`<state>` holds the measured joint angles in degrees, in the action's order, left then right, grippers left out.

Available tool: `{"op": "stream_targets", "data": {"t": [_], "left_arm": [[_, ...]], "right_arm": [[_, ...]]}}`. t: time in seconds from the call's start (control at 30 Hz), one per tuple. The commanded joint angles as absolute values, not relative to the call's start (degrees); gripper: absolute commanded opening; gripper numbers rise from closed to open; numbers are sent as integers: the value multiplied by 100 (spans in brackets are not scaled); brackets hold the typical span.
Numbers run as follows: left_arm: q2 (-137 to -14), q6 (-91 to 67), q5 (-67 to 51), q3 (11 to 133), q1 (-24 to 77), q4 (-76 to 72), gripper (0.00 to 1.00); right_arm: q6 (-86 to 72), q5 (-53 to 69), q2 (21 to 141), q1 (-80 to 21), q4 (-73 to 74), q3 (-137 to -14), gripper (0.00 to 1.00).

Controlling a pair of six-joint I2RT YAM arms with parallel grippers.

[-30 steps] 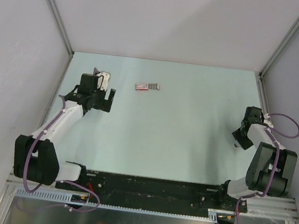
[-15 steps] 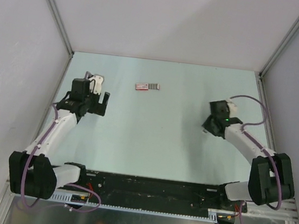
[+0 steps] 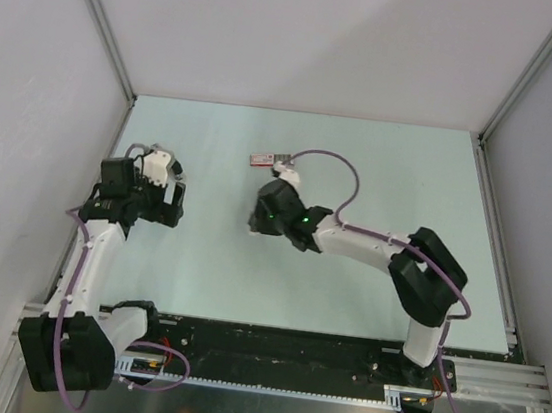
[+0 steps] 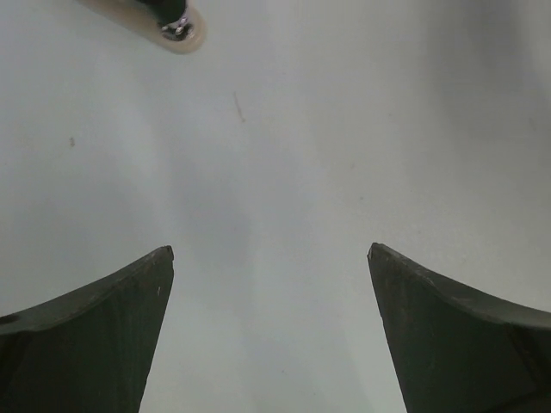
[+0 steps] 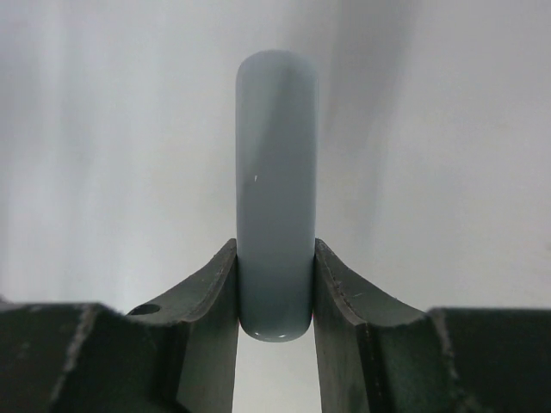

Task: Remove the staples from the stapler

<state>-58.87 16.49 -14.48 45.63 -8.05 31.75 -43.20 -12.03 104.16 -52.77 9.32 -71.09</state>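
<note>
Two hands were over the pale green surface (image 3: 380, 179), and only one of them was free. The left hand (image 4: 271, 254) was wide open with nothing in it, way over on the left. The right hand (image 5: 275, 245) was squeezed tight on a pale grey bar (image 5: 275, 172), pinching it by one end. I could not tell what that bar was. The stapler (image 3: 272, 159) lay on the left part of the surface, just beyond the left hand. Neither hand held it.

I thought the little stapler could slide away if the bar poked it. Nothing pinned it down, and the open hand was close to it. The bar could also tip or slip out, since the hand gripped only its end. The purple cable (image 3: 328, 152) looped right by a small red-and-white box and might bump it sideways. And the right hand was full, so it could not pick the stapler up.
</note>
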Motion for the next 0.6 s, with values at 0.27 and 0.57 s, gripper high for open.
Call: {"op": "stream_targets", "data": {"t": [0.27, 0.57], "left_arm": [[-5657, 3946, -4131, 4384, -1088, 4332, 99], [-5939, 4349, -4516, 4471, -1424, 4463, 97]], "right_arm": [[-4857, -372, 11368, -5968, -1314, -8520, 0], [-5237, -72, 11633, -6068, -1801, -8534, 0]]}}
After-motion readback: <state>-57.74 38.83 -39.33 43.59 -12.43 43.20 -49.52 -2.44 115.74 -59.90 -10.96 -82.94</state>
